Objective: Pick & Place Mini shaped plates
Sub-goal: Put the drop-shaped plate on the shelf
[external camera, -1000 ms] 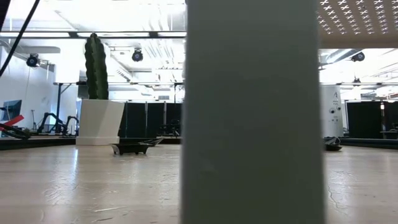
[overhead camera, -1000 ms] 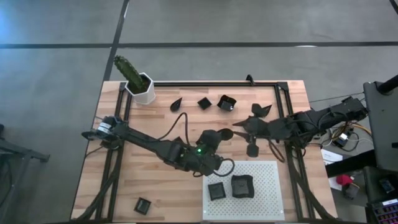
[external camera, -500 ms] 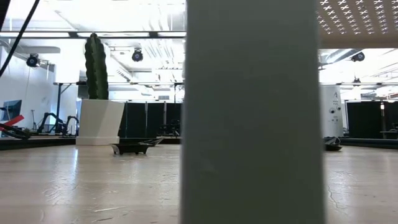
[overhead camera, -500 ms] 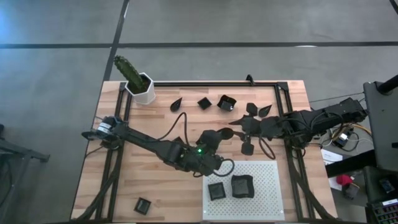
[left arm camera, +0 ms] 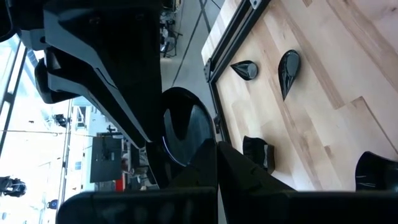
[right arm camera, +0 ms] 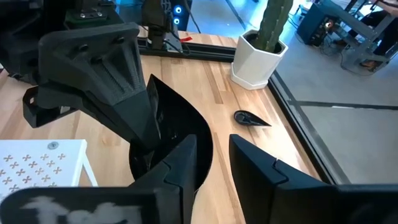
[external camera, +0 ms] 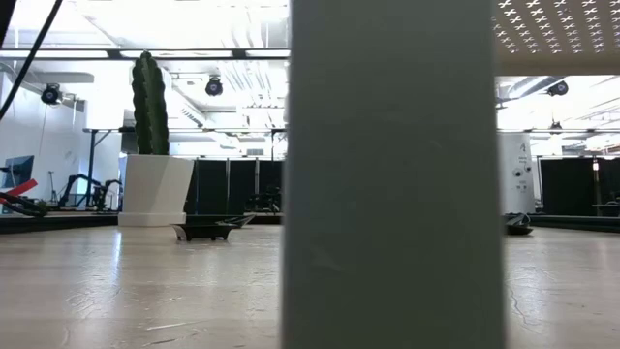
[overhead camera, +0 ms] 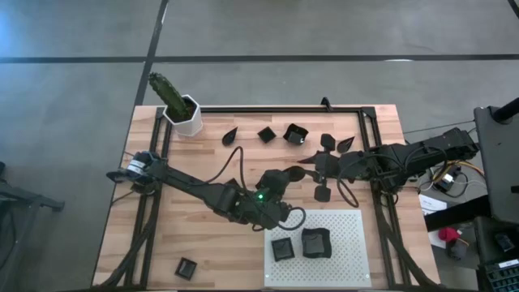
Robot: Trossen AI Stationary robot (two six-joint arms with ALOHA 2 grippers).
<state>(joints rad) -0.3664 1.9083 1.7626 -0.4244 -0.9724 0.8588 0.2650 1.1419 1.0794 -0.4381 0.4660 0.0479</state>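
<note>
High view, near edge: white board (overhead camera: 345, 235) with two plates (overhead camera: 300, 245) on it, plus a stray square plate (overhead camera: 186, 268) off by the left corner
Left gripper (overhead camera: 293, 174): mid-table, jaws pinched shut on a dark teardrop plate (left arm camera: 186, 130)
Right gripper (overhead camera: 310, 168): right next to it, fingers (right arm camera: 189, 163) a narrow gap apart at that same plate, can't tell if it's gripping
Far side: more plates (overhead camera: 293, 134) scattered, cactus (overhead camera: 169, 93) in its pot at the back-left corner

Overhead camera looks straight down on the whole surface (overhead camera: 203, 162); a low camera sits level with it. Both show the cactus pot (overhead camera: 186, 115).
</note>
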